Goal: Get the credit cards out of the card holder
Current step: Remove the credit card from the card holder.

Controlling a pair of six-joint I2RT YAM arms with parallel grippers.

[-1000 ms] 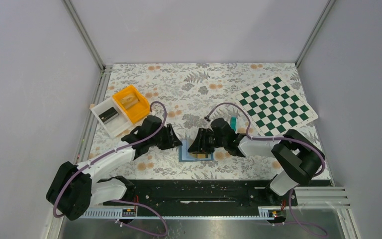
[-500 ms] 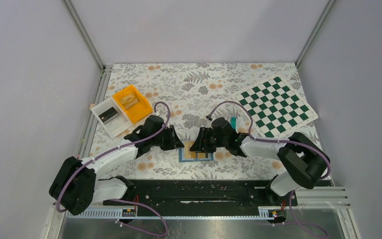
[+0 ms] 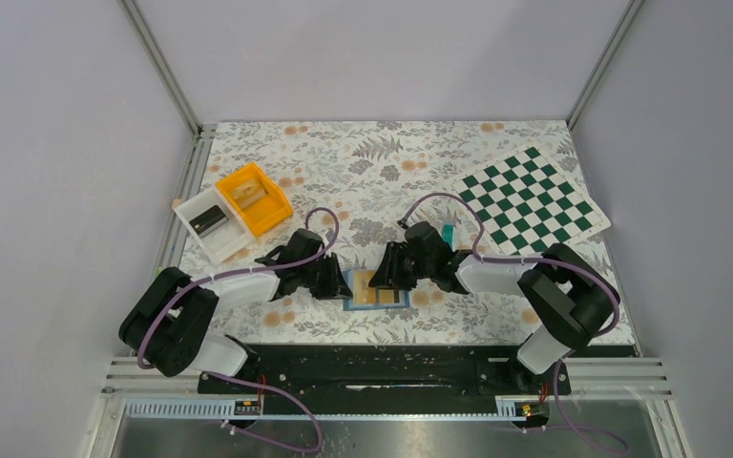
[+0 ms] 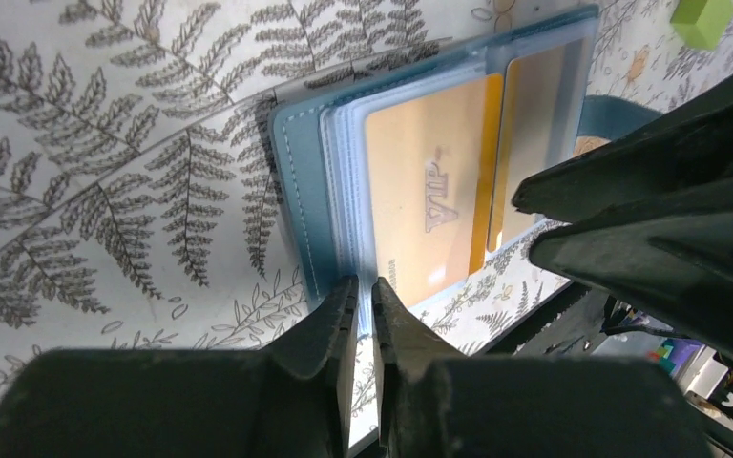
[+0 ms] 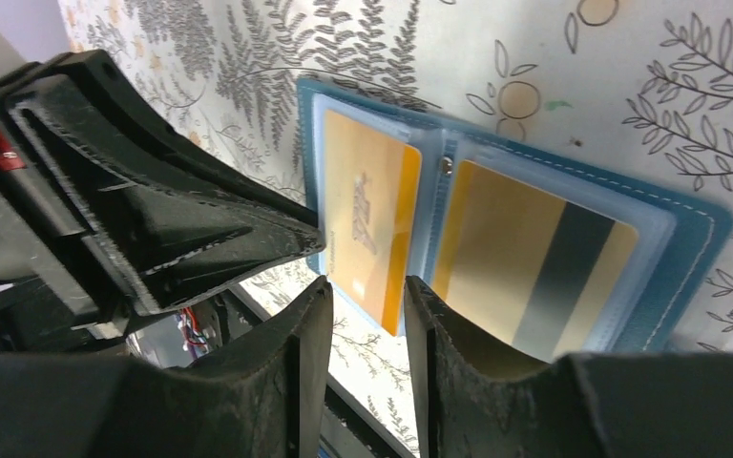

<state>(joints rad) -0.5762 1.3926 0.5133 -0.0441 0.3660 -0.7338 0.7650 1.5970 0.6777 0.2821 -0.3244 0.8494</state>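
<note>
**Card holder [image 4: 298, 191] open, two credit cards [image 5: 363, 219] in sleeves**

Blue-teal bifold, lying flat and open on the floral table [image 3: 363, 172] near its front edge, between both arms. Clear sleeves inside: orange-tan VIP card [image 4: 429, 191] one side, tan striped card [image 5: 534, 272] the other. Left gripper [image 4: 363, 291] has jaws nearly together at the holder's edge; whether they pinch the sleeve, cannot tell. Right gripper [image 5: 367, 305] is parted above the VIP card, empty. Since a second ago, the left has closed in and the right has shifted only slightly.
</note>
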